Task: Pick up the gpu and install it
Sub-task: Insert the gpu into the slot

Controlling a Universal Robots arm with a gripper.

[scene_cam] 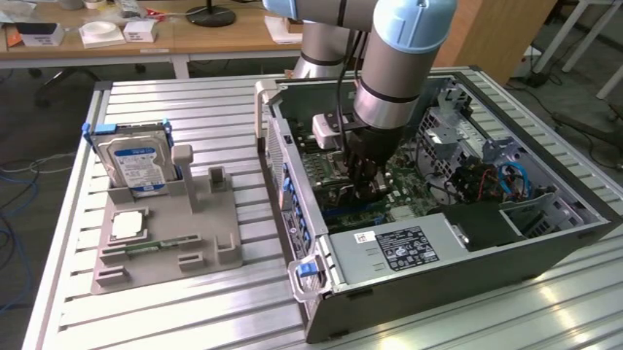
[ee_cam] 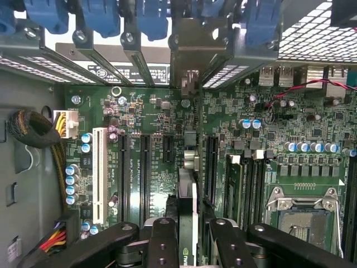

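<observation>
The gripper (ee_cam: 191, 230) pinches the gpu (ee_cam: 187, 195) between its two fingers (ee_cam: 164, 245), one on each face. The card stands edge-on over the motherboard (ee_cam: 150, 111), running parallel to the black expansion slots (ee_cam: 144, 173). The white slot (ee_cam: 100, 173) lies well apart from it. Open board flanks the card on both sides. The CPU socket (ee_cam: 304, 215) sits beyond the memory slots.

In the exterior view, the gripper (scene_cam: 368, 186) reaches down inside the open computer case (scene_cam: 438, 255), near the wall on the exterior view's left. The power supply (scene_cam: 409, 244) borders the working bay.

The card's lower edge is hidden, so whether it is seated cannot be told. The fingers cut off its near end.
</observation>
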